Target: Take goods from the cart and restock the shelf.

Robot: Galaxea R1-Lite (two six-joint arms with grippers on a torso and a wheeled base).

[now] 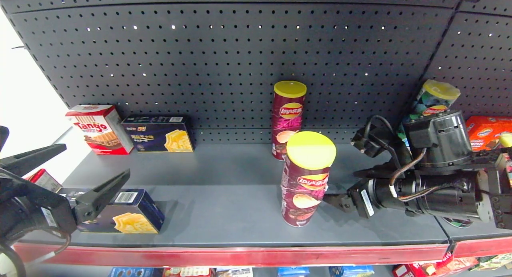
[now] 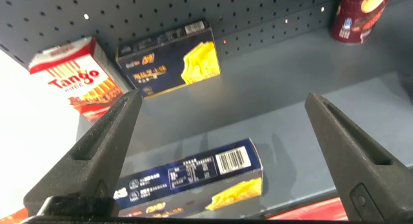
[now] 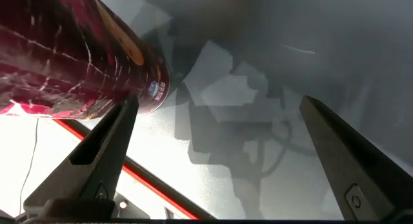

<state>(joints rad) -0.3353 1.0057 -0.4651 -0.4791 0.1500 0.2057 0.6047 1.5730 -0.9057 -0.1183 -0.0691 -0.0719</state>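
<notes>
Front chip can (image 1: 307, 181) stood upright on the shelf (image 1: 224, 205), near the middle and close to the red front lip (image 1: 240, 255), gripped by nothing. A second can (image 1: 289, 117) stood behind it against the pegboard, well apart. Right pincer (image 1: 341, 186) lay low just beside the front can with its jaws spread. The right wrist view put the can (image 3: 77, 62) outside the gap, next to one finger (image 3: 110, 146); whether that finger touched the can I could not tell. Main risk, as I judged it: the can is tall, narrow and probably light, so a sideways drag or a swing of that near finger during any pull-back could tip it. It sat so close to the lip that a fall could roll it off the shelf. A straight retreat away from the can looked safer. A third can (image 1: 434, 101) and an orange box (image 1: 486, 131) sat behind the right arm, so a high lift of the elbow might knock them. Left pincer (image 1: 98, 159) hung open at the shelf's left end above a dark blue box (image 1: 132, 215) lying by the lip. A careless drop there could push that box over the edge. Two more boxes (image 1: 100, 129) (image 1: 160, 133) stood at the back left, out of harm's way.
</notes>
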